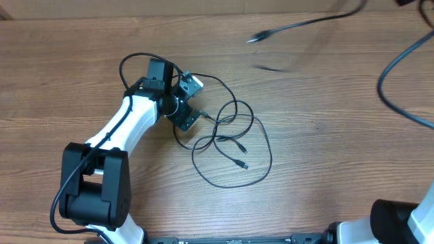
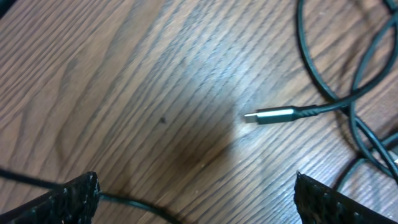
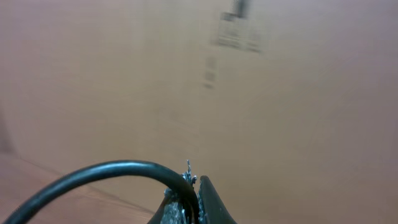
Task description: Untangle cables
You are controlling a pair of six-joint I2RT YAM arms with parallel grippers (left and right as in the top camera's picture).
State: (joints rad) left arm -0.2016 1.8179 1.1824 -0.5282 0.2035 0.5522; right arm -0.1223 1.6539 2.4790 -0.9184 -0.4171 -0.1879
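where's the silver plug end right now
In the left wrist view, the silver plug lies on the table right of centre, just ahead of the open left hand.

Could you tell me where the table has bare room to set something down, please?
Bare table: the far left, past the left gripper; the wide stretch between the cables and the thick wire at right; the near strip below the cables. Crowded: the centre, where the gripper stands beside the cables, and the far right, crossed by a strand.
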